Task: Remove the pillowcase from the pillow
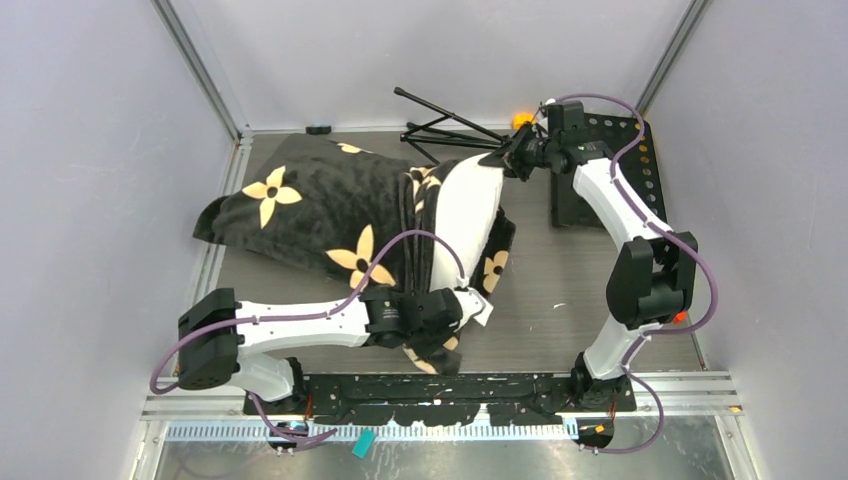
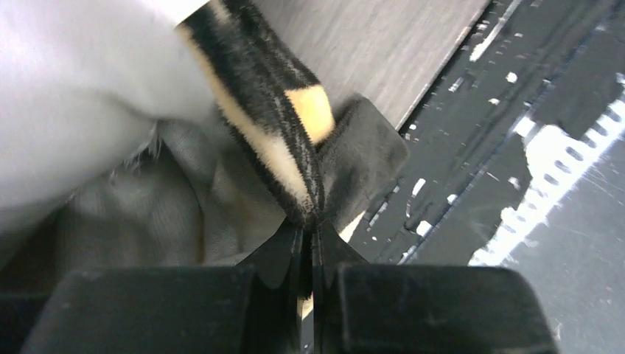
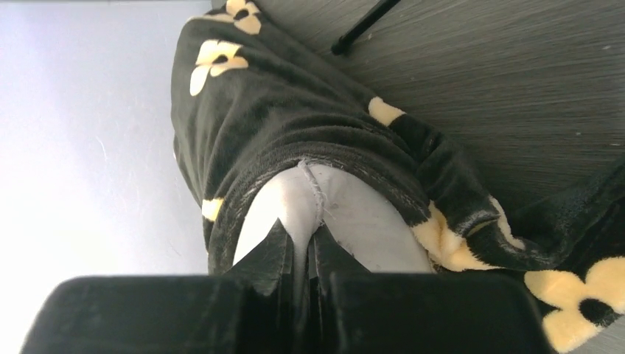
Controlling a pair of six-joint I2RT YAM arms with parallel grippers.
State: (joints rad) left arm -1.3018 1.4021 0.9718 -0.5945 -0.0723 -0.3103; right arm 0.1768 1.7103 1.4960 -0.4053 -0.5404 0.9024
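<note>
Overhead, the pillowcase (image 1: 310, 205) sprawls across the centre-left of the desk (image 1: 580, 290). It's bunched up around the pillow (image 1: 462, 210), whose white end pokes out toward the middle of the frame. Low centre, the left gripper (image 1: 480, 308) sits at the near edge of the fabric, and the left wrist view settles it: fingers pressed together, pinching a fold of the pillowcase's black-and-tan hem, with white pillow filling the upper left of that picture. Upper centre-right, the right gripper (image 1: 503, 160) is at the pillow's far corner. In the right wrist view its fingers are closed on the white pillow fabric right at a seam, and the pillowcase's opening rings it just above. At the top of the overhead frame, thin black rods (image 1: 445, 125) lie on the desk, with a black perforated plate (image 1: 632, 135) to their right.
</note>
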